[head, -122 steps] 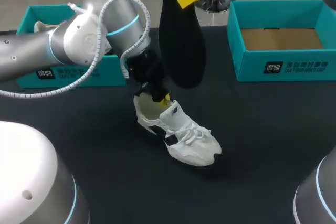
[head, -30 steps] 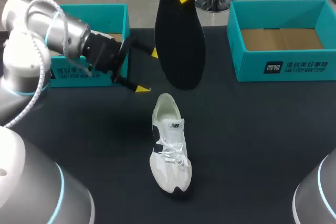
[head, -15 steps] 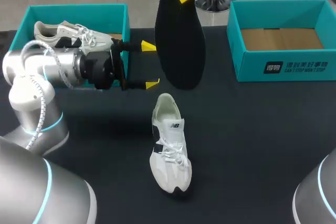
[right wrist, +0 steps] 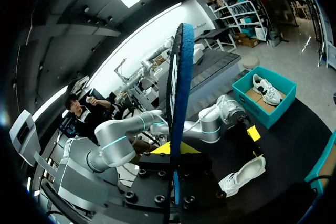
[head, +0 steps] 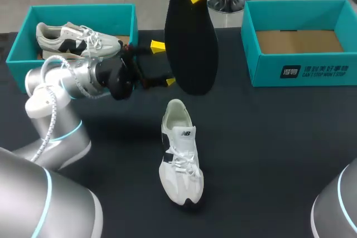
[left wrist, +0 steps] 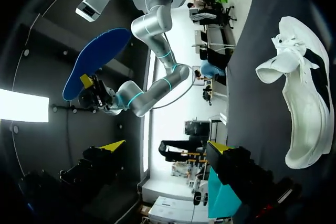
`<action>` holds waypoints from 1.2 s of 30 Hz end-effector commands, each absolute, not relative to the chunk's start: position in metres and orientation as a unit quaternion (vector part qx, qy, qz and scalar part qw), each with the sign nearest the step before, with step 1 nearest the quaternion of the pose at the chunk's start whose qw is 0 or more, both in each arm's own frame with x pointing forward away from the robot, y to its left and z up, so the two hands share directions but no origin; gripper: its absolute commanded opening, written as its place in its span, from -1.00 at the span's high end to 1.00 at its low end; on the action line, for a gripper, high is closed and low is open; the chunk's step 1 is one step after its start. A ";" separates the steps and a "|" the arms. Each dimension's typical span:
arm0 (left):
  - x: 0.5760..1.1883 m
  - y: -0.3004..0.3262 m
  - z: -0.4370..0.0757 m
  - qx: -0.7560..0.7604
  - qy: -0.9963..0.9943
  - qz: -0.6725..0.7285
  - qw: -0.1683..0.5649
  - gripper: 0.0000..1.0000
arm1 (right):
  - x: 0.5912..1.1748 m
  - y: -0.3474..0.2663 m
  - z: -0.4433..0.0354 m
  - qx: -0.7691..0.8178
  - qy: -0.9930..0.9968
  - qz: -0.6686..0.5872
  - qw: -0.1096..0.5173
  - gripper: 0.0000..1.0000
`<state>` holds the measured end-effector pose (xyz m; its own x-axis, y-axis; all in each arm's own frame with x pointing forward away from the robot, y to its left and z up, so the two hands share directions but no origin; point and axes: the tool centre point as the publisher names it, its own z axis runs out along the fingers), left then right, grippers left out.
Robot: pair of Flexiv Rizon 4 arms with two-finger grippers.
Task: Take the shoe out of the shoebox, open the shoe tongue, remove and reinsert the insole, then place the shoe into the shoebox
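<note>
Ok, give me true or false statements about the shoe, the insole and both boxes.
The white sneaker lies on the black table. True.
The black insole sits inside that sneaker. False: the right gripper holds it up above the table.
The teal cardboard box on the right is empty. True.
The left gripper grips the sneaker. False: it is open, holding nothing.
The teal cardboard box on the left is empty. False: a second white shoe lies in it.

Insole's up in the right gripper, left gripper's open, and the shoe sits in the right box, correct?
No. The head view shows the shoe lying on the table; the right box is empty. The rest holds: the right gripper holds the insole up and the left gripper is open.
</note>
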<state>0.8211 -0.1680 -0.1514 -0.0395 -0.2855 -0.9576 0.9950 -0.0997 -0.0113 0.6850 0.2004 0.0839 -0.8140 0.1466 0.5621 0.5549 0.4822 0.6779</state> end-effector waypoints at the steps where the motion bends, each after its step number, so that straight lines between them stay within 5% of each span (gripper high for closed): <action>1: 0.831 -0.174 -0.139 0.473 0.422 -0.563 0.531 -1.00 | 0.686 0.202 0.084 -0.211 -0.833 -0.462 0.221 1.00; 22: 0.840 -0.176 -0.149 0.522 0.464 -0.494 0.518 -1.00 | 0.686 0.202 0.084 -0.211 -0.833 -0.462 0.221 1.00; 36: 0.840 -0.176 -0.149 0.522 0.464 -0.494 0.518 -1.00 | 0.734 0.157 0.021 -0.283 -0.803 -0.452 0.267 1.00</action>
